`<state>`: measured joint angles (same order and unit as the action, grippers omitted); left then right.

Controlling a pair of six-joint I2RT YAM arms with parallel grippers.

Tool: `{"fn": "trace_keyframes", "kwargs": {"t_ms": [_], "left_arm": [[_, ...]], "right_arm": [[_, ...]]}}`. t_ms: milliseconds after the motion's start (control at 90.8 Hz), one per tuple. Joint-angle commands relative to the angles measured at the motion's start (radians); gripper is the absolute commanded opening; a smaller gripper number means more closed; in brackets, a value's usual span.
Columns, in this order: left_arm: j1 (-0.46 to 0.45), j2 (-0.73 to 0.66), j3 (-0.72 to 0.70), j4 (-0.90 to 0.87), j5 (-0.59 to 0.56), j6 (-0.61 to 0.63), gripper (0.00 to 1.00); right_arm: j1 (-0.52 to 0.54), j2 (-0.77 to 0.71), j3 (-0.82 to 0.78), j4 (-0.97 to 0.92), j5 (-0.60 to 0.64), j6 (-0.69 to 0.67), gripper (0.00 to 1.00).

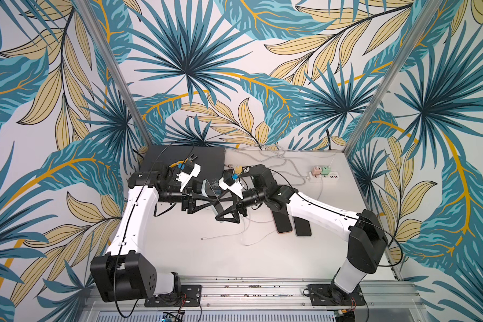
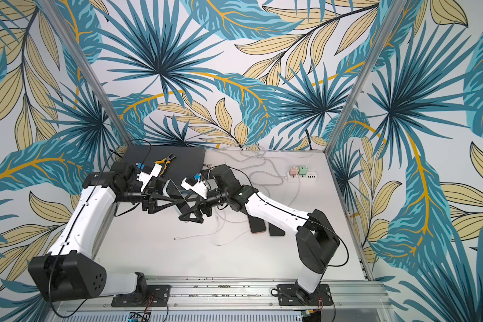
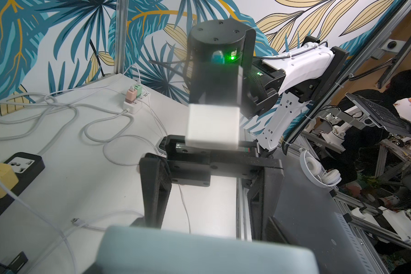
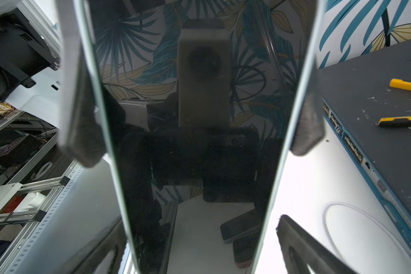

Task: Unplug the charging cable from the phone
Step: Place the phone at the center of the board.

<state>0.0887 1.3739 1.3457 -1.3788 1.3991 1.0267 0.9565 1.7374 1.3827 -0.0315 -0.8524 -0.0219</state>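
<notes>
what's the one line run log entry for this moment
left hand: shut on phone, held off table | right hand: open, jaws either side of phone | cable end: loose on table

pale blue phone point(image 4: 195, 154), white cable point(image 3: 77, 221), yellow-handled pliers point(image 2: 164, 164), leaf-patterned walls point(image 1: 190, 69)

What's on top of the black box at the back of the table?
Yellow-handled pliers lie on the black box. The left arm covers part of its top; that patch is hidden.
</notes>
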Motion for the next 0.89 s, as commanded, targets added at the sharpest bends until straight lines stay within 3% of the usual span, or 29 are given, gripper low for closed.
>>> {"fn": "trace_keyframes", "kwargs": {"t_ms": [0,253,573,760,881], "left_arm": [[0.003,-0.006,0.032,-0.018,0.06,0.022,0.48],[0.003,-0.005,0.033,-0.021,0.058,0.024,0.48],[0.004,-0.005,0.033,-0.019,0.057,0.024,0.53],[0.003,-0.007,0.033,-0.019,0.051,0.027,0.77],[0.004,-0.011,0.029,-0.019,0.046,0.034,0.99]], "right_arm": [[0.009,0.019,0.022,-0.025,0.007,0.004,1.0],[0.008,0.021,0.015,-0.014,0.013,0.008,0.97],[0.009,0.021,0.013,-0.024,-0.01,0.001,0.71],[0.007,0.015,0.011,-0.031,-0.019,-0.008,0.53],[0.008,0.012,0.01,-0.042,-0.017,-0.011,0.49]]}}
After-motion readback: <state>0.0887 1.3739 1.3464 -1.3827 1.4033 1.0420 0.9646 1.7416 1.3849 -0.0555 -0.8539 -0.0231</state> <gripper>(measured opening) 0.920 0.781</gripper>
